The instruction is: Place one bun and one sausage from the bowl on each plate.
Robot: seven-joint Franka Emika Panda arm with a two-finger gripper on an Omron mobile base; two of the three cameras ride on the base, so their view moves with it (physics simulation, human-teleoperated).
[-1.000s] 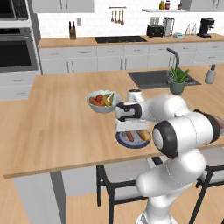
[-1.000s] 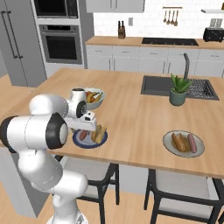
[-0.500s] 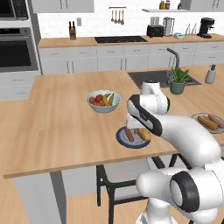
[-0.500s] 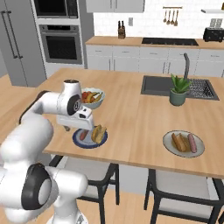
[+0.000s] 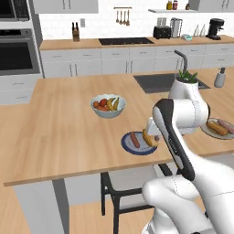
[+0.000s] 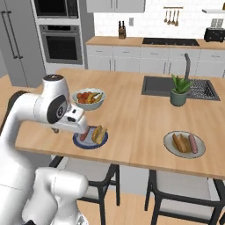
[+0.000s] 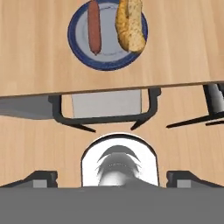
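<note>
The gripper [image 7: 112, 177] has its jaws spread wide apart and holds nothing; its two dark fingertips [image 7: 41, 178] stand far to either side at the bottom of the hand view, which looks down past the counter's near edge. Just beyond that edge lies the dark blue plate [image 7: 107, 35], the landmark here. On it rest a reddish sausage [image 7: 94, 27] and a tan bun [image 7: 130, 24], side by side and clearly apart, with a strip of bare plate between them.

Behind the blue plate, toward the middle of the wooden counter [image 5: 64, 119], stands a white fruit bowl [image 5: 108, 105]. Well off along the near edge from the blue plate sits the pale grey plate [image 6: 184, 144], also carrying a bun and a sausage. Behind that plate, by the sink [image 6: 176, 86], stands a potted plant [image 6: 179, 90].
</note>
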